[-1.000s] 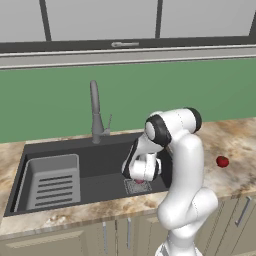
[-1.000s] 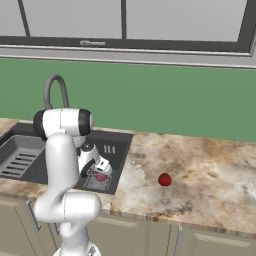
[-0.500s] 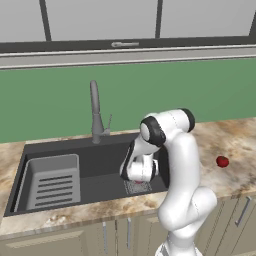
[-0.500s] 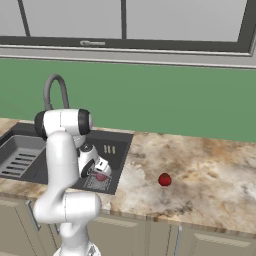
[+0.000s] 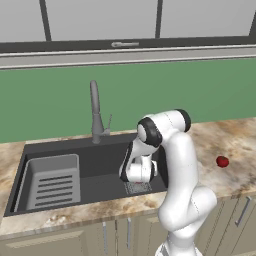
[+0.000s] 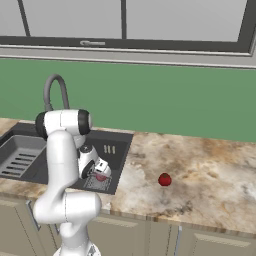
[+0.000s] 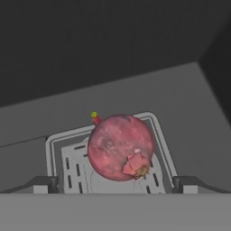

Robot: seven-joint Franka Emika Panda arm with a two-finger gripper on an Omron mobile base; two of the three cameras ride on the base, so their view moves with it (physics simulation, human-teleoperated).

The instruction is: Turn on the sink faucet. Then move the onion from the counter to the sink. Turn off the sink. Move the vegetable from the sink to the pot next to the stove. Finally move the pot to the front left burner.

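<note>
A green wall runs behind the marbled counter [image 6: 210, 170] and the dark sink [image 5: 100, 165]. The gripper [image 7: 115, 184] hangs low in the basin over the drain grate [image 7: 67, 162]. The onion [image 7: 120, 147] lies straight ahead, between the parted fingers [image 7: 41, 184], probably resting on the grate. A second reddish ball [image 6: 164, 179] sits on the counter.

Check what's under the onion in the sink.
The square drain grate; its slotted edges show around the onion. The grate's centre is covered by the onion.
</note>
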